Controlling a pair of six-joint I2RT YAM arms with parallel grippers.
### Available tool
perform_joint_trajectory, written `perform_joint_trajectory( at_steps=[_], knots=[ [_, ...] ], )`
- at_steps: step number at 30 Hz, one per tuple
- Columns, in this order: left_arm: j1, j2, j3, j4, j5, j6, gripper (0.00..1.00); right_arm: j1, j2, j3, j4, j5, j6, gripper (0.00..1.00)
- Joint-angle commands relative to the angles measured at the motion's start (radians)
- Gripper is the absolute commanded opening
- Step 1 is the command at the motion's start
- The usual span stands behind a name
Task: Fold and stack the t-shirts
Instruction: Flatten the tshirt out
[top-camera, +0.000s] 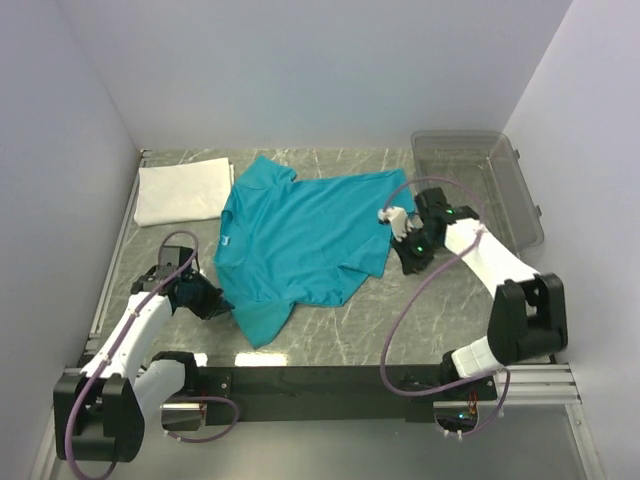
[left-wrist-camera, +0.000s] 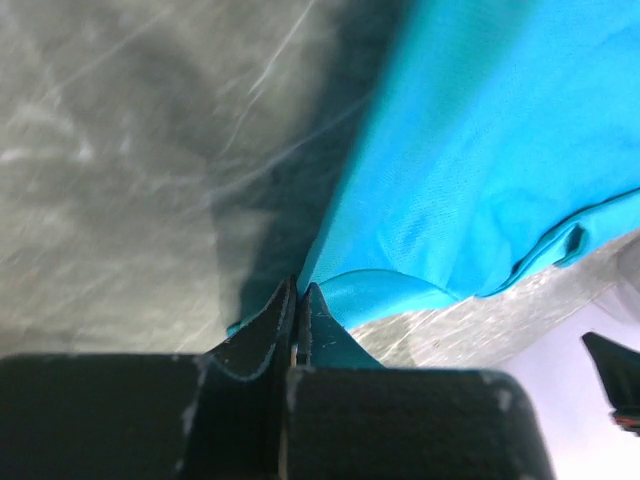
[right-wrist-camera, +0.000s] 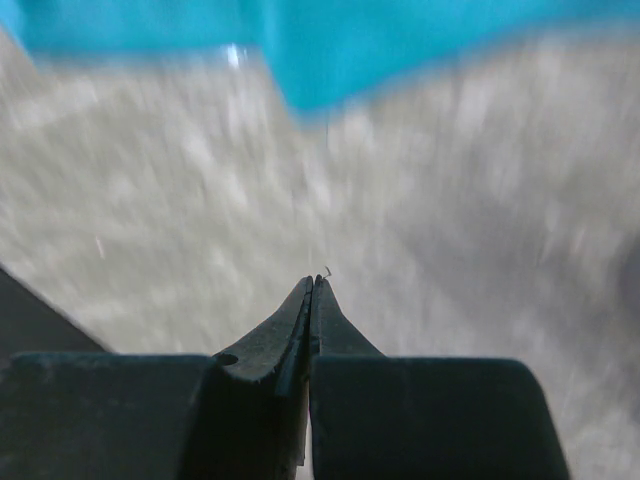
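Observation:
The teal t-shirt (top-camera: 300, 240) lies spread flat in the middle of the table, its neck label toward the left. A white folded t-shirt (top-camera: 183, 190) lies at the back left. My left gripper (top-camera: 218, 303) is low at the teal shirt's near left edge. In the left wrist view, the left gripper (left-wrist-camera: 300, 285) is shut, with the teal shirt's (left-wrist-camera: 480, 150) edge pinched between its tips. My right gripper (top-camera: 406, 258) is just right of the teal shirt. The right wrist view shows the right gripper (right-wrist-camera: 314, 280) shut on nothing over bare table, the teal shirt (right-wrist-camera: 320, 50) lying ahead of it, blurred.
A clear plastic bin (top-camera: 480, 180) stands at the back right, just behind the right arm. White walls close in the table on the left, right and back. A black rail (top-camera: 320, 380) runs along the near edge between the arm bases.

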Motion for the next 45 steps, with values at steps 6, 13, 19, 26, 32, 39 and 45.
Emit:
perform_joint_trajectory(
  at_steps=[6, 13, 19, 26, 32, 39, 45],
  knots=[
    [-0.004, -0.106, 0.051, -0.264, -0.022, 0.029, 0.01, -0.135, -0.212, -0.253, -0.091, 0.106, -0.232, 0.0],
    [-0.004, -0.107, -0.009, -0.194, 0.037, 0.011, 0.01, -0.068, -0.145, -0.204, 0.035, -0.081, -0.043, 0.49],
    [-0.004, -0.063, -0.023, -0.123, 0.031, 0.021, 0.01, 0.119, 0.081, -0.101, 0.211, 0.02, 0.196, 0.58],
    [-0.004, -0.081, -0.032, -0.111, 0.033, 0.014, 0.01, 0.174, 0.207, -0.038, 0.255, 0.059, 0.254, 0.58],
    [-0.004, -0.095, -0.046, -0.103, 0.037, 0.008, 0.01, 0.2, 0.256, -0.013, 0.279, 0.094, 0.305, 0.48],
    [-0.004, -0.081, -0.036, -0.105, 0.023, 0.014, 0.01, 0.202, 0.203, -0.053, 0.25, 0.129, 0.259, 0.0],
    [-0.004, -0.08, 0.0, -0.158, 0.002, 0.024, 0.01, 0.136, -0.01, -0.124, -0.004, 0.077, -0.126, 0.0]
  ],
)
